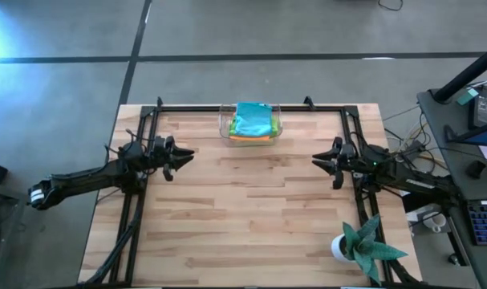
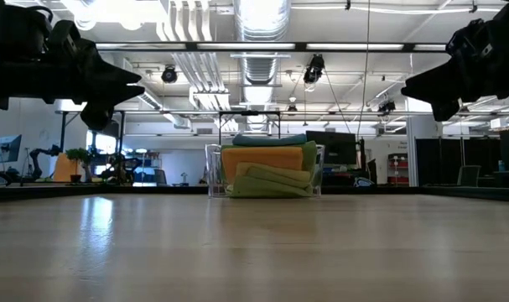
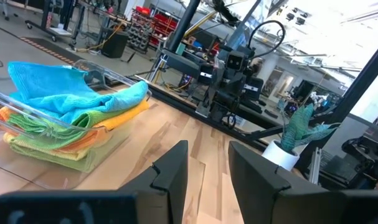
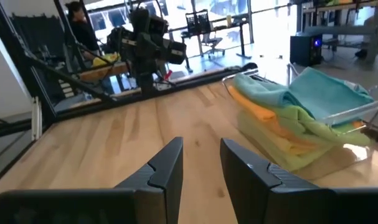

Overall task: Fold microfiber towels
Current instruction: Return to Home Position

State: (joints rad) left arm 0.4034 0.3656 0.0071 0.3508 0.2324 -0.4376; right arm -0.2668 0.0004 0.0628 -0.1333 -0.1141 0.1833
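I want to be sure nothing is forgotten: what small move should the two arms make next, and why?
Probably just retract both arms to rest. The towels sit stacked in the clear bin, no cloth lies on the table, and the left gripper and right gripper hang open and empty above it.
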